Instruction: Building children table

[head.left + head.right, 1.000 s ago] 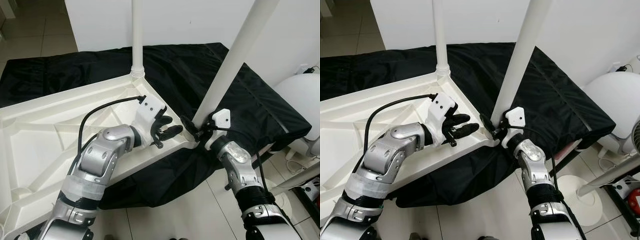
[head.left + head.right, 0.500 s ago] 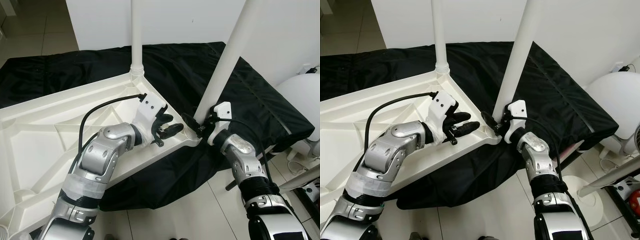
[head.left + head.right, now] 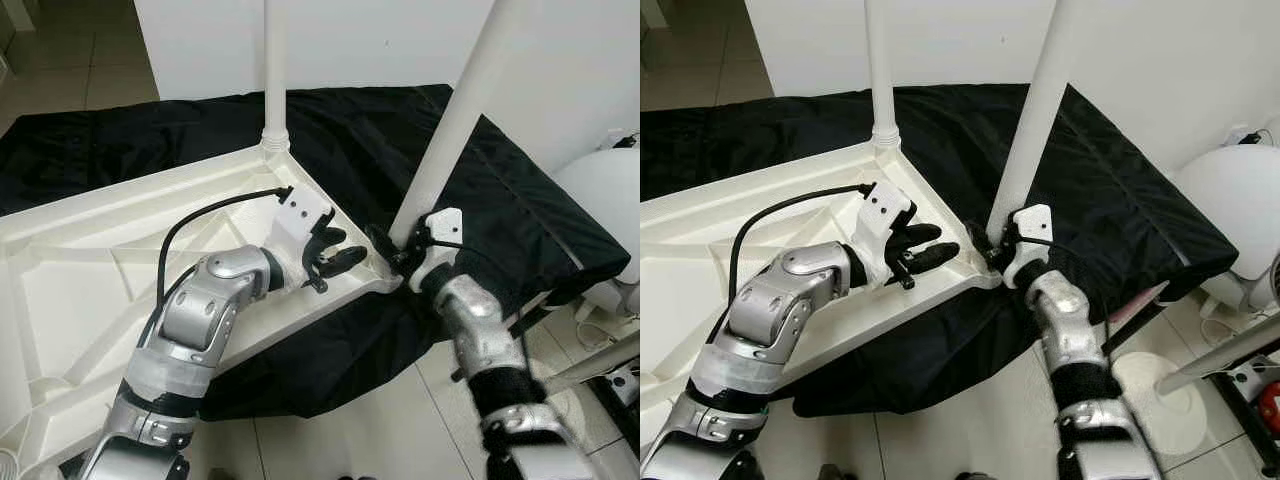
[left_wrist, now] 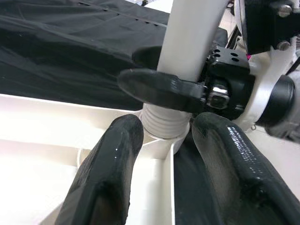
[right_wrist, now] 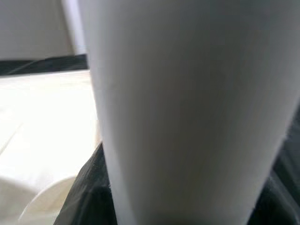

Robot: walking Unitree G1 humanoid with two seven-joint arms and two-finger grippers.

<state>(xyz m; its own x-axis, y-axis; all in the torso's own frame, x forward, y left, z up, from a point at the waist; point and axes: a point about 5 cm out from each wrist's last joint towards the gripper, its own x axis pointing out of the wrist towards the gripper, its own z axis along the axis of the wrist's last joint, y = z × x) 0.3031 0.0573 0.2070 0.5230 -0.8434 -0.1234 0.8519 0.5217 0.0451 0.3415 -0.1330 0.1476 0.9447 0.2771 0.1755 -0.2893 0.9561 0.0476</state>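
Leg (image 3: 455,130) brought closer to upright since a second ago, its threaded foot seated at the tabletop's (image 3: 90,270) near-right corner socket. Right gripper (image 3: 395,255) fingers pinch its base; left gripper (image 3: 335,258) fingers spread, hovering near corner. Screwing-in likely under way.

white table top (image 3: 90,270) and white legs (image 3: 455,120) on a black cloth (image 3: 520,210); silver arms with black fingers (image 3: 335,262).

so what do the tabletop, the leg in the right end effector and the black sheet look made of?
Tabletop: moulded plastic by the look, off-white, with cast ribs on its underside. Leg: likely the same plastic, smooth, slightly glossy, ridged collar at its base. Black sheet: thin fabric, creased, with stitched seams.
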